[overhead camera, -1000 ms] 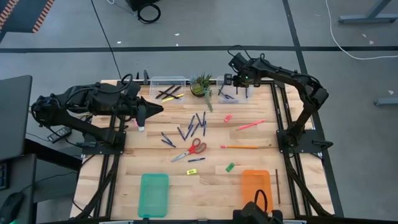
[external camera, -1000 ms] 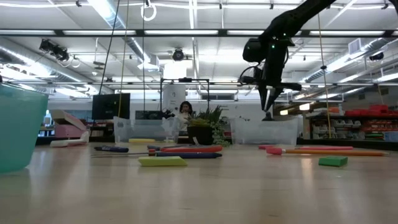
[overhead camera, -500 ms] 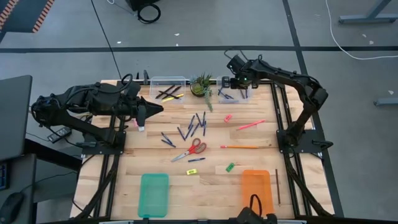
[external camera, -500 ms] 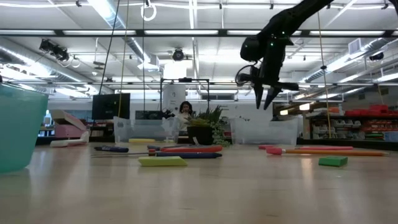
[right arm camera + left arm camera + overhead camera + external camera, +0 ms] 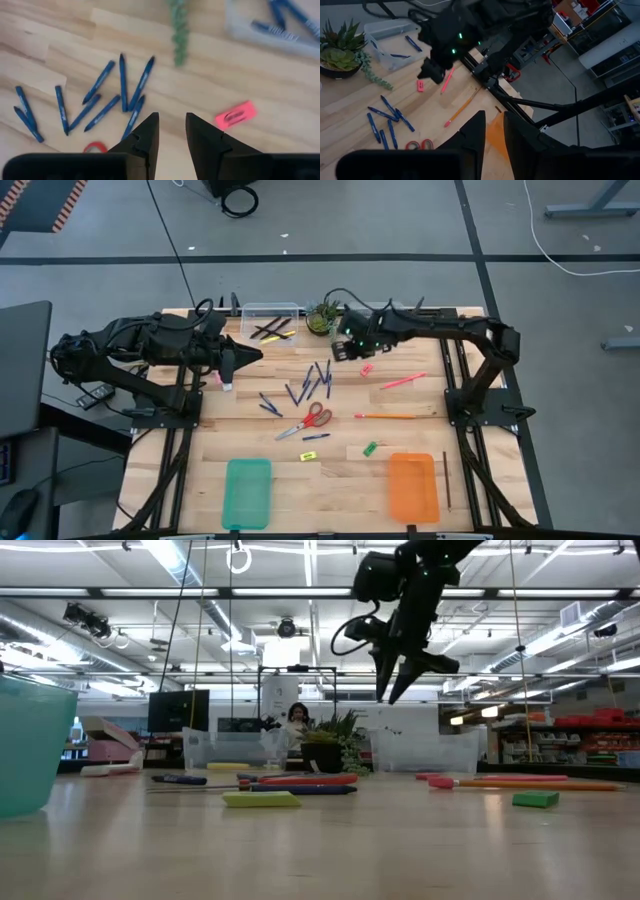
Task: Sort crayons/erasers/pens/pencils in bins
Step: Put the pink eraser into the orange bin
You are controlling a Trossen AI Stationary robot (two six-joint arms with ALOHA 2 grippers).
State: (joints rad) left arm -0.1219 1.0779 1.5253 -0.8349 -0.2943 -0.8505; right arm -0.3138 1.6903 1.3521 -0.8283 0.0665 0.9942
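Hovering right end effector (image 5: 343, 348) spread empty, slim blue crayons (image 5: 122, 90), grainy wooden table (image 5: 340, 465)

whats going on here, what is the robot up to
A two-armed robot is sorting stationery on a wooden table. The right gripper hangs empty with its fingers parted, above the table near the potted plant and the loose blue crayons. A few crayons already lie in the clear bin at the far edge. The left gripper waits over the table's left side. Scissors, a pink eraser and the teal tray and orange tray sit untouched.
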